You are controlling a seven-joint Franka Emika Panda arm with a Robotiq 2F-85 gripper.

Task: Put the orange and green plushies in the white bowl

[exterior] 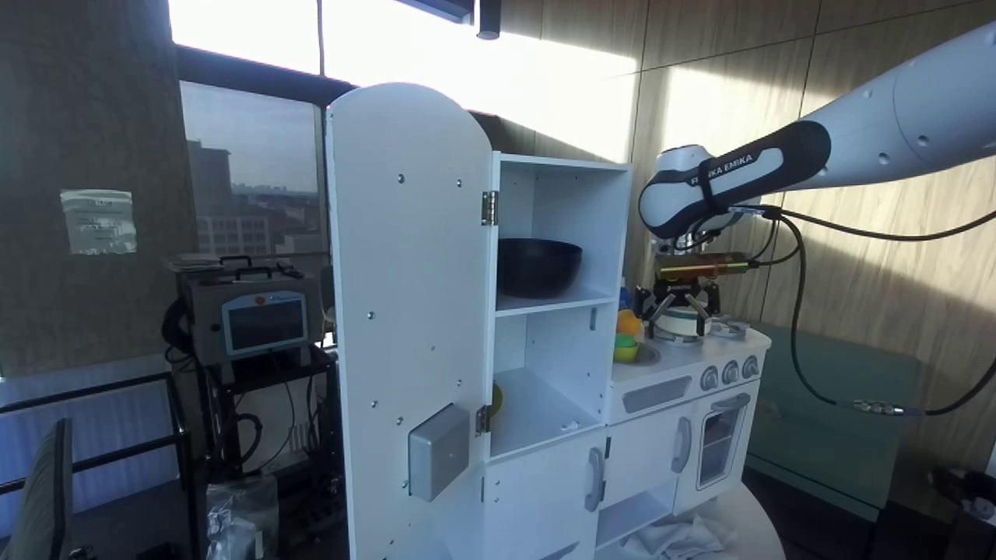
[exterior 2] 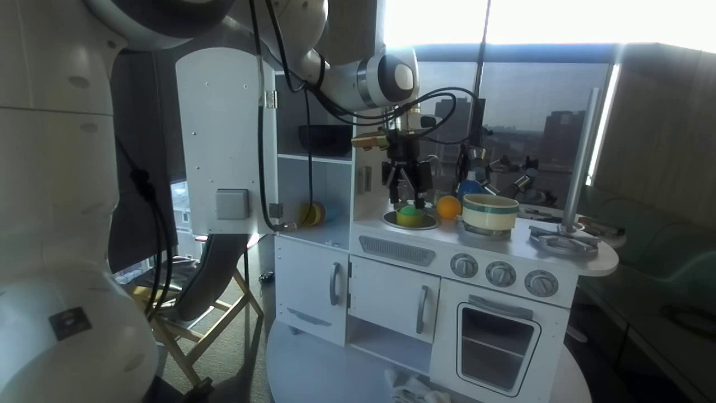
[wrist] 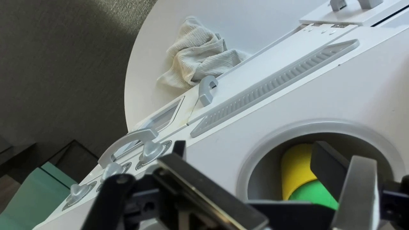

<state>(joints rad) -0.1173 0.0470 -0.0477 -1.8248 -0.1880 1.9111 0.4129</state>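
Observation:
The green plushie is a rounded green top in a yellow cup-like part, inside the sink; whether the yellow belongs to it I cannot tell. It also shows in the wrist view. The orange plushie is round and stands on the counter beside the sink; it is out of the wrist view. The white bowl is cream with a green band and sits on a burner, right of the orange plushie. My gripper is open and empty, pointing down just above the green plushie, one finger partly covering it in the wrist view.
The sink rim surrounds only the right finger's area in the wrist view. A tall cabinet with an open door holds a dark bowl and yellow things. A faucet and blue object stand behind. A burner carries a grey pole.

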